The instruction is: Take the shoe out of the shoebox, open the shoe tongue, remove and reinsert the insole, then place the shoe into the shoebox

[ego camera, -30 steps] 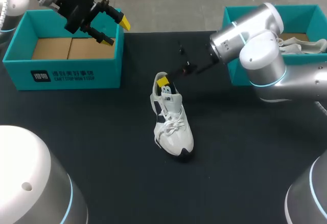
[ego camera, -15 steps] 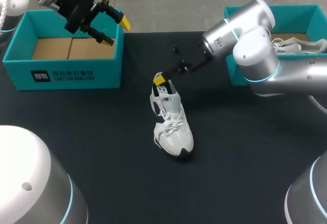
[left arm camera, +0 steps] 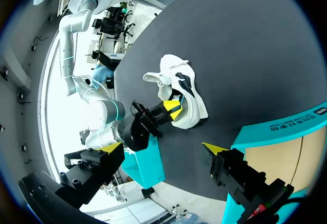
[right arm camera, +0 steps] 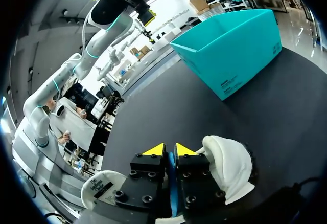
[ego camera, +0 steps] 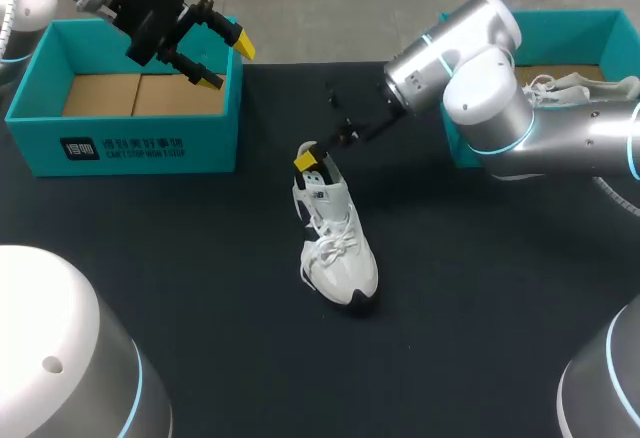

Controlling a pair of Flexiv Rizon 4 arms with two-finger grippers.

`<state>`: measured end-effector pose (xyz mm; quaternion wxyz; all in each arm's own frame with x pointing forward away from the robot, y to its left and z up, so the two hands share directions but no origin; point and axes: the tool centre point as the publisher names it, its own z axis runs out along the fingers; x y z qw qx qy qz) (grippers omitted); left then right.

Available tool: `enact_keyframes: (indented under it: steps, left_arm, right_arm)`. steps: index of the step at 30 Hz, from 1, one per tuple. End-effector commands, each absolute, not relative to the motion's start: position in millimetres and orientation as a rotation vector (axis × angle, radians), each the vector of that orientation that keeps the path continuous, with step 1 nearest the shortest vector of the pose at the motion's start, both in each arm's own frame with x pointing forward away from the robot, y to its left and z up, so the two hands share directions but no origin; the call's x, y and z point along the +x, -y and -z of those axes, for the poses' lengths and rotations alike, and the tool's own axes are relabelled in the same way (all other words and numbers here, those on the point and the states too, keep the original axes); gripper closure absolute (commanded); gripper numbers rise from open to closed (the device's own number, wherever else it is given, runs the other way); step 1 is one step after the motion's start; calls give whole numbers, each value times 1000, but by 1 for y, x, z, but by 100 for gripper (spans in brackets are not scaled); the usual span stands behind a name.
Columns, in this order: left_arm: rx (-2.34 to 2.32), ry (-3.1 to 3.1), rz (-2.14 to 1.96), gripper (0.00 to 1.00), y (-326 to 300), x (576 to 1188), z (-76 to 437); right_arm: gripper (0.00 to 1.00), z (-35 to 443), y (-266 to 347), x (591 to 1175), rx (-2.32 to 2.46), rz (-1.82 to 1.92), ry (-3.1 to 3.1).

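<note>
Over on the left, the open teal cardboard shoebox (ego camera: 120, 143) sits at the far left of the black tabletop (ego camera: 200, 258). Its brown card floor is bare, so I take it as the spot kept ready for the shoe to go back into. The left claw (ego camera: 228, 63) hangs just above the box's right-hand rim. Its two yellow-tipped fingers are spread wide with nothing between them. Parked there it is out of the working arm's way yet close to the box.

In the middle of the tabletop stands the white lace-up sneaker with black side panels (ego camera: 338, 248). It is out of the box, sole down, and well apart from either box. Its long axis runs from the far edge towards the robot. The heel is away, and the toe points at the robot, slanting a little to the robot's right. That turns the heel end of the shoe's mouth towards the right arm, which to my eye suits a reach into the shoe from behind.

The right claw (right arm camera: 169, 150) is at that heel end of the opening. Its yellow tips are pressed nearly together, so it is closed. A thin blue strip shows along the slit between the fingers. I cannot tell whether that is the insole, the shoe's collar, or part of the claw itself. The insole step looks like the one in hand.

At the far right, partly behind the right arm, a second teal box (ego camera: 590, 23) holds another white shoe (ego camera: 585, 88).
</note>
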<state>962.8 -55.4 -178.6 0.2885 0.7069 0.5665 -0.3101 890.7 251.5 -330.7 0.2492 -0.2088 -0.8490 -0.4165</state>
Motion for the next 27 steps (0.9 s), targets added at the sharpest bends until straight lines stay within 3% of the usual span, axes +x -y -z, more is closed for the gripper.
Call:
enact_keyframes:
  steps: [1,9,13,18,20,23,24,25,27]
  left_arm:
    - [1889,-1513,825,0,55,962,179]
    - [1889,-1513,825,0,55,962,179]
    - [1889,-1513,825,0,55,962,179]
    - [1889,-1513,825,0,55,962,179]
    - [1889,-1513,825,0,55,962,179]
    - [1889,-1513,825,0,55,962,179]
    - [1889,-1513,825,0,55,962,179]
    - [1889,-1513,825,0,55,962,179]
    - [1889,-1513,825,0,55,962,179]
  right_arm:
    - [65,325,-250,890,-570,1130,2326]
    - [51,311,-250,887,-552,1144,2365]
    - [38,303,-249,890,-546,1166,2385]
    - [38,296,-249,891,-560,1189,2402]
    - [45,294,-246,890,-636,1205,2384]
    - [66,291,-242,890,-781,1239,2338]
    - [78,290,-242,890,-817,1206,2359]
    - [99,290,-242,890,-846,1177,2376]
    - [100,290,-241,891,-917,1088,2421]
